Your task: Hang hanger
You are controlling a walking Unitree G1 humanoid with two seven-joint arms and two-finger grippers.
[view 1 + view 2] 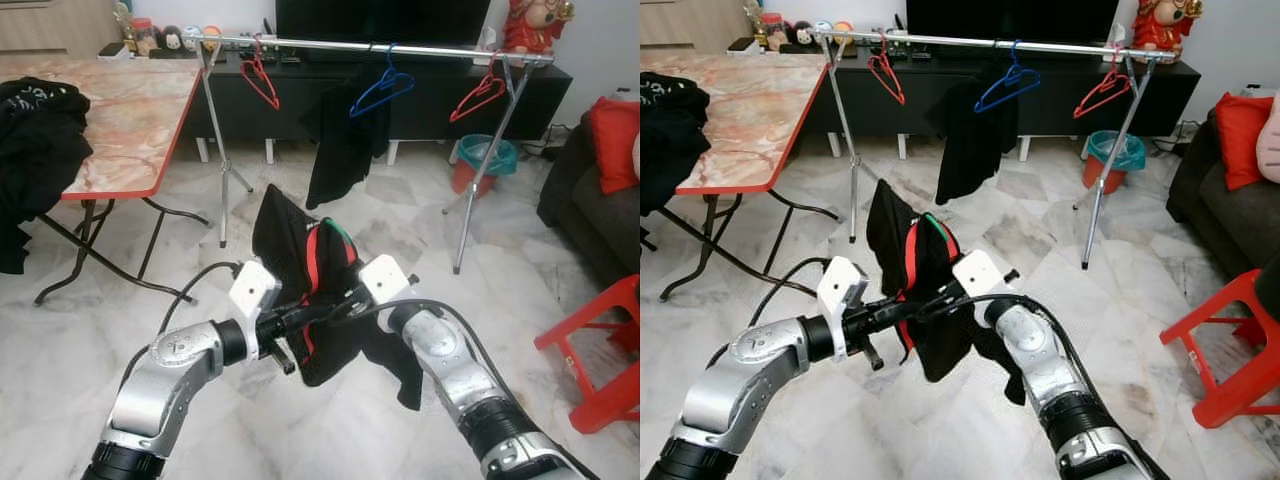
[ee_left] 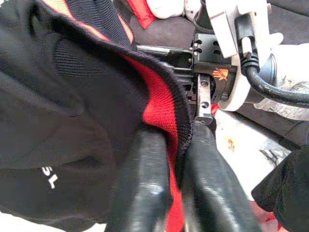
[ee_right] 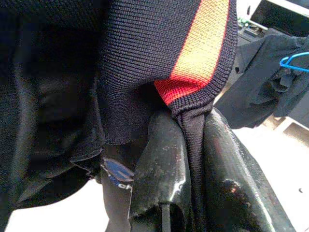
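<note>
Both grippers' glossy black fingers (image 3: 159, 164) pinch a ribbed knit shirt (image 1: 300, 240).

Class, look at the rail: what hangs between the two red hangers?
A blue hanger in front of a black garment hangs on the rail, between the left red hanger and the right red hanger. Both eye views show it.

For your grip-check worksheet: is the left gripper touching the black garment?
Touching. In the left wrist view, the left gripper has its fingers closed on the black garment's red-trimmed edge.
</note>
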